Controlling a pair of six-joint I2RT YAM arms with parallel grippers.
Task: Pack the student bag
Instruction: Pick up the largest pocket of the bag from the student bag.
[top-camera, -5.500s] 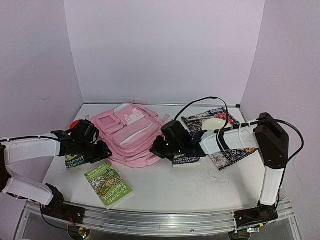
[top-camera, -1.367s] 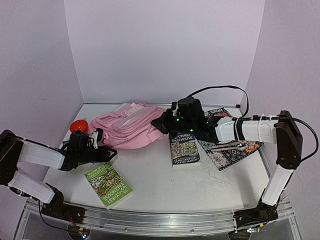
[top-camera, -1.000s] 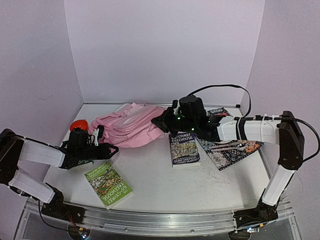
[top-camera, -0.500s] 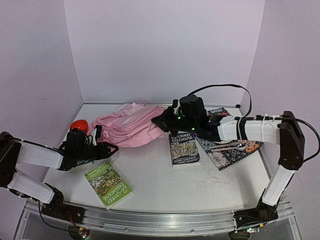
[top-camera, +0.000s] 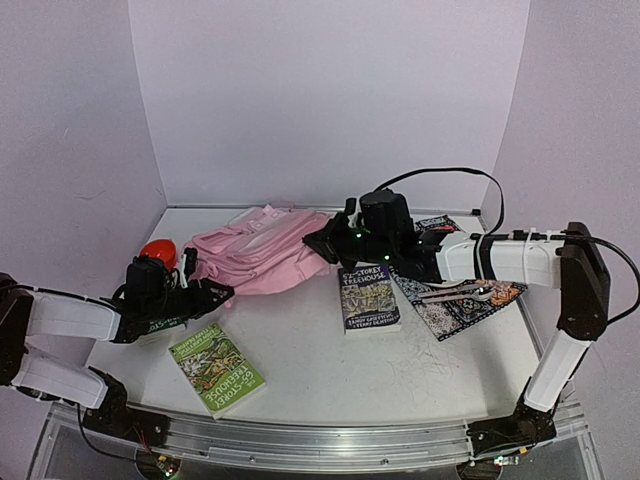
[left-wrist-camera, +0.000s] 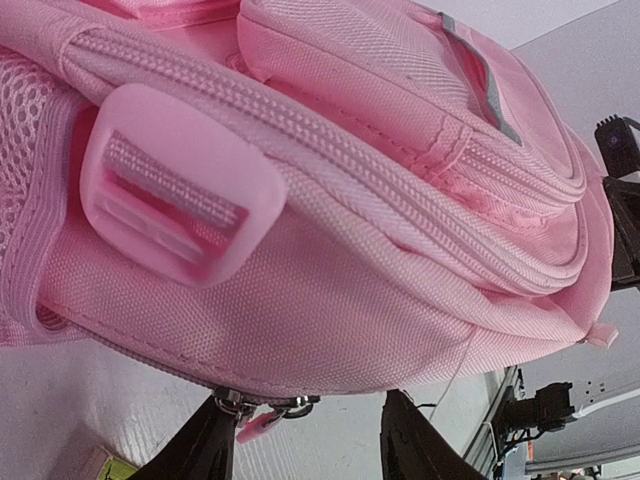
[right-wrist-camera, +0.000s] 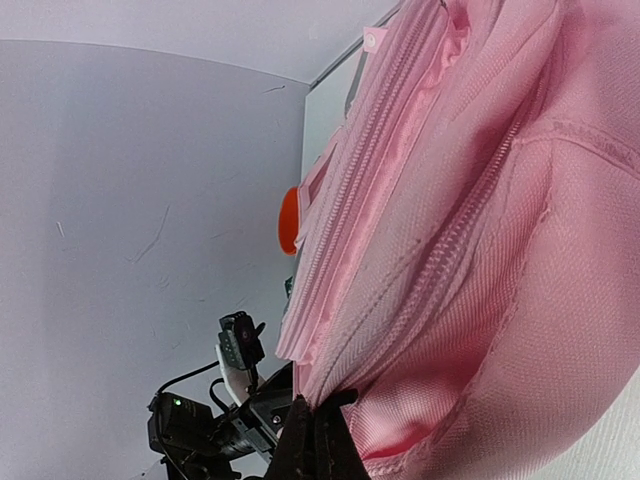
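Note:
The student bag (top-camera: 258, 252), soft pink fabric, lies bunched at the back of the table with its right edge lifted. My right gripper (top-camera: 314, 244) is shut on that edge; in the right wrist view its fingers (right-wrist-camera: 318, 445) pinch a fold of the bag (right-wrist-camera: 470, 230) beside a zip. My left gripper (top-camera: 217, 292) stands open at the bag's near left corner. In the left wrist view the bag (left-wrist-camera: 330, 300) fills the frame, and two metal zip pulls (left-wrist-camera: 262, 410) hang just beyond the left gripper (left-wrist-camera: 305, 450), close to its left finger. Nothing sits between those jaws.
A green book (top-camera: 217, 369) lies near the front left, and another green book (top-camera: 162, 326) is under the left arm. A dark book (top-camera: 368, 296) and a patterned cloth (top-camera: 458, 293) lie below the right arm. A red ball (top-camera: 158, 252) sits left of the bag.
The right gripper has lifted the bag's right edge off the table since the earliest frame and holds it still. Over the last second the left gripper has edged slightly to the left.

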